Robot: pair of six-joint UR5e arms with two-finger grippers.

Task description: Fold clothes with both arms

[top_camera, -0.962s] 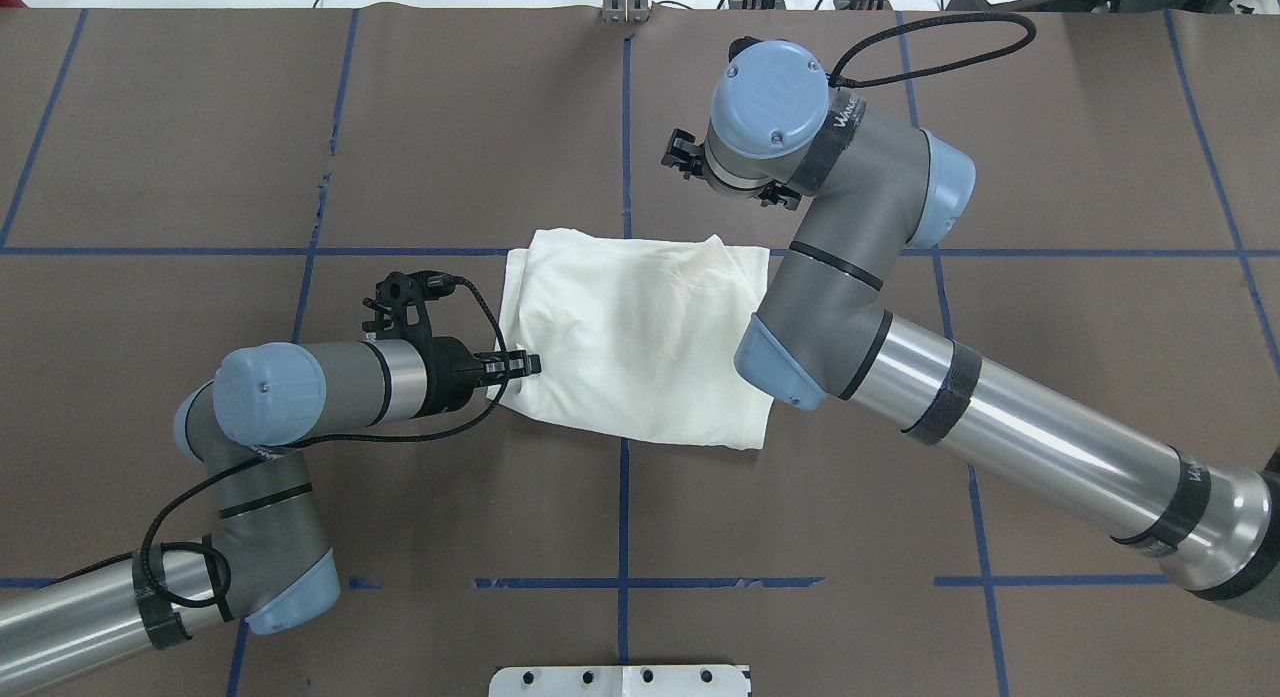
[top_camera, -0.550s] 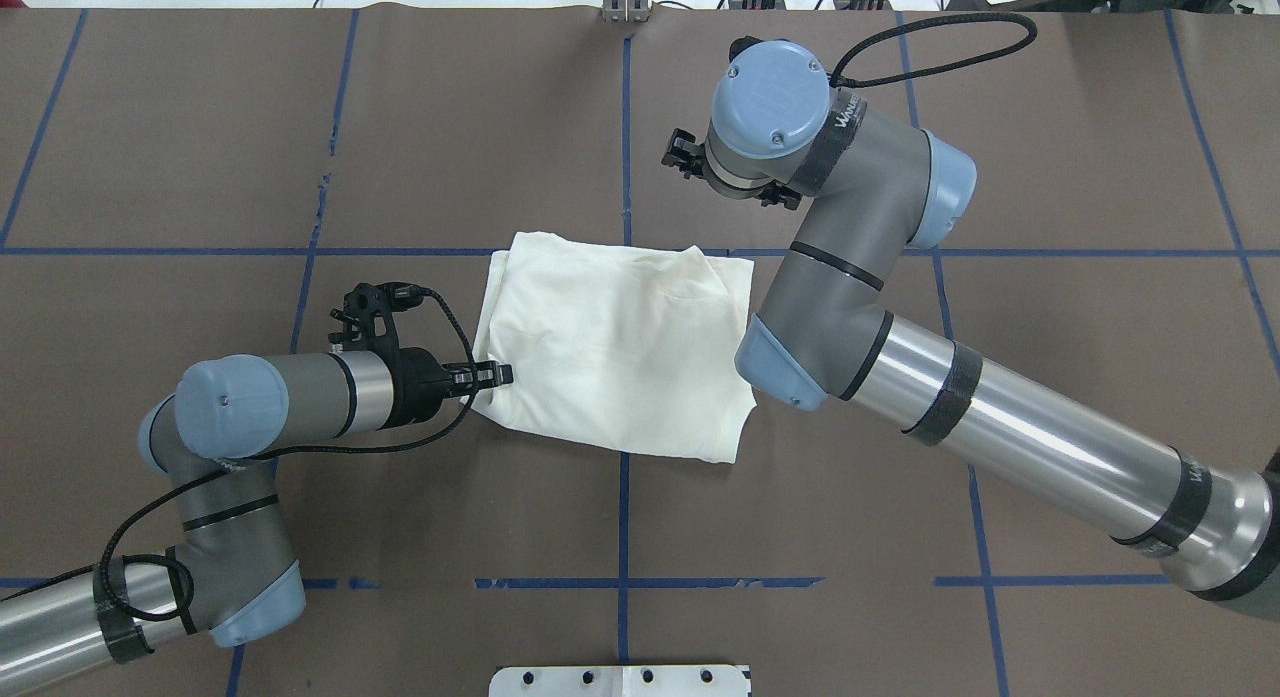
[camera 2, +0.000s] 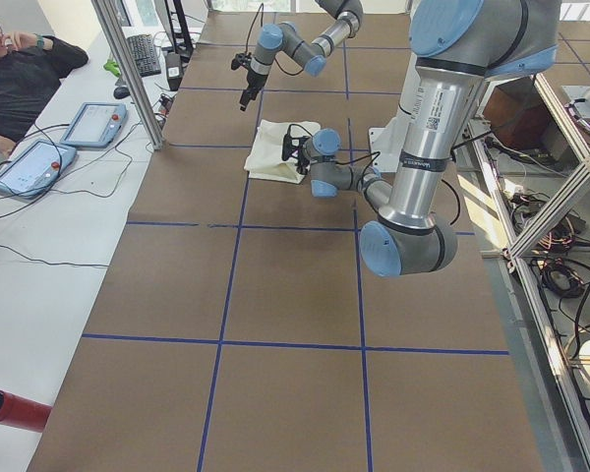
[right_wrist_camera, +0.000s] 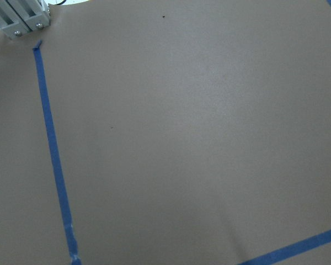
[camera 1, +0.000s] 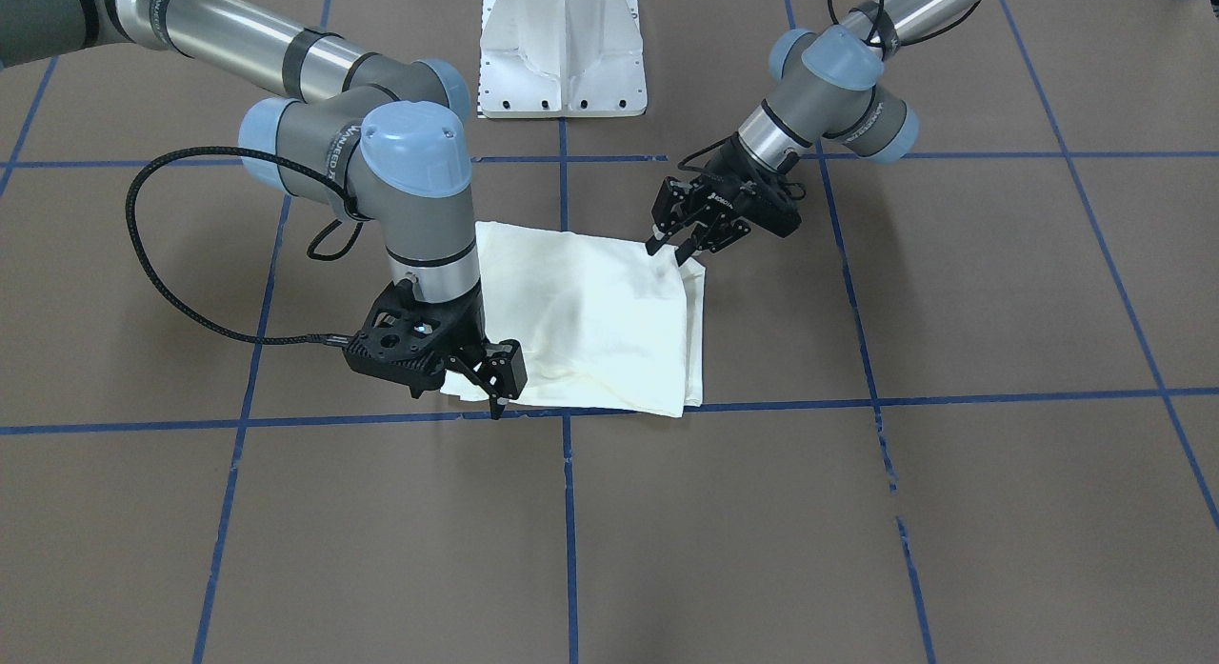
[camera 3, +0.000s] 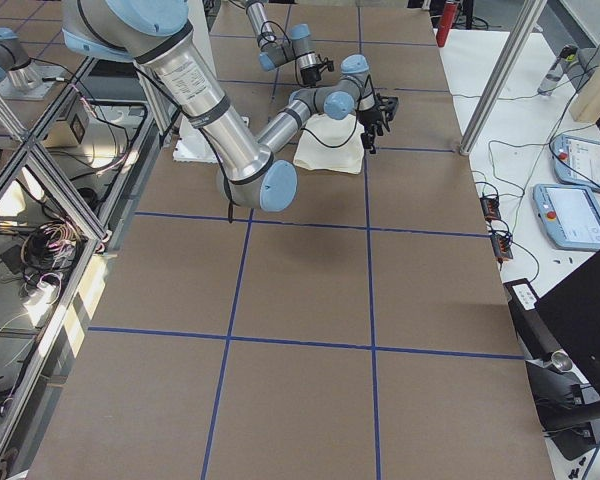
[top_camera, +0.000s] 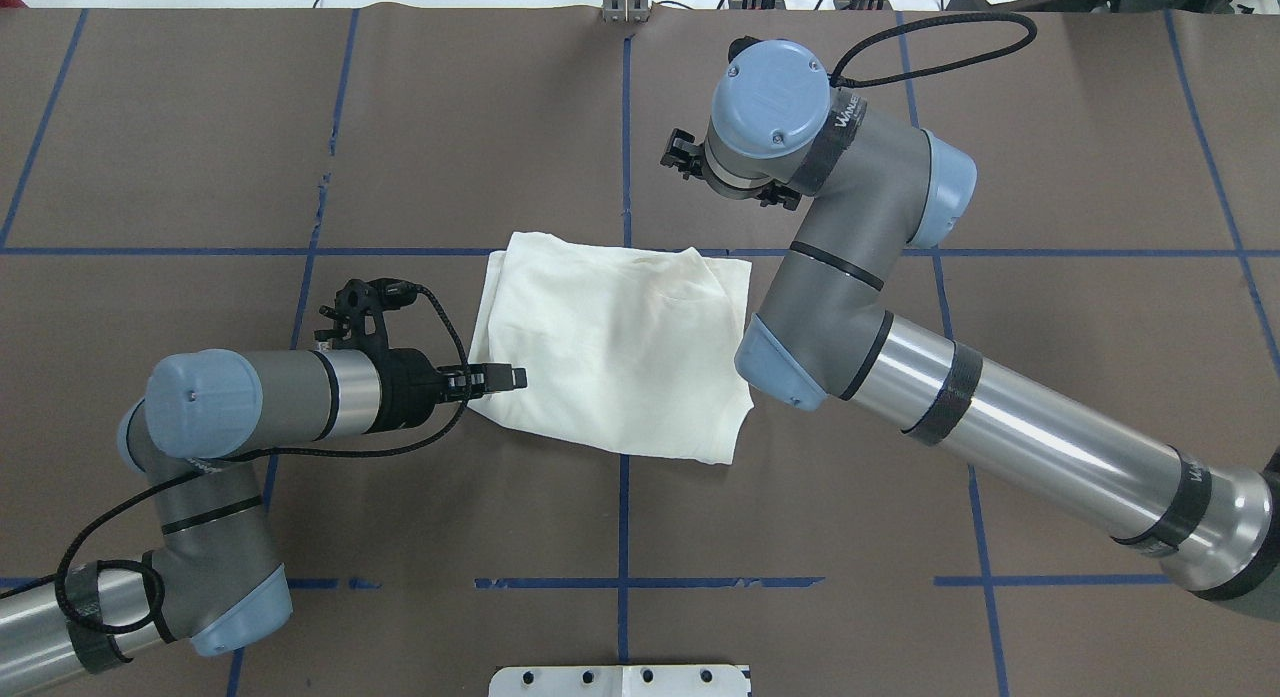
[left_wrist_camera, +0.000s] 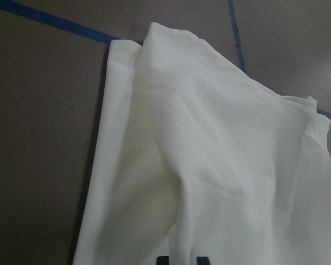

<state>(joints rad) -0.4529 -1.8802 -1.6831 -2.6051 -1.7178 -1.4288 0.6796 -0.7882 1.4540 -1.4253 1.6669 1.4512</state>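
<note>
The cream shirt point(top_camera: 620, 347) lies folded into a rough rectangle, plain side up, at the table's middle; it also shows in the front view point(camera 1: 590, 311). My left gripper point(top_camera: 515, 377) point(camera 1: 671, 250) hovers low over the shirt's near-left corner, jaws slightly apart, holding nothing. In the left wrist view its fingertips point(left_wrist_camera: 163, 259) show with cloth point(left_wrist_camera: 209, 154) beyond them. My right gripper point(camera 1: 495, 388) points down at the shirt's far edge, open and empty. My right wrist hides it in the overhead view, and the right wrist view shows only bare table.
The white pedestal base point(camera 1: 562, 54) stands at the robot's side of the table. Blue tape lines point(top_camera: 622, 582) cross the brown table cover. My right forearm point(top_camera: 1000, 427) lies across the table's right half. An operator point(camera 2: 20, 69) sits at a side desk.
My left gripper dragged the shirt to the left, then the shirt stopped and the jaws parted. The left elbow kept moving left. The right arm has not moved.
</note>
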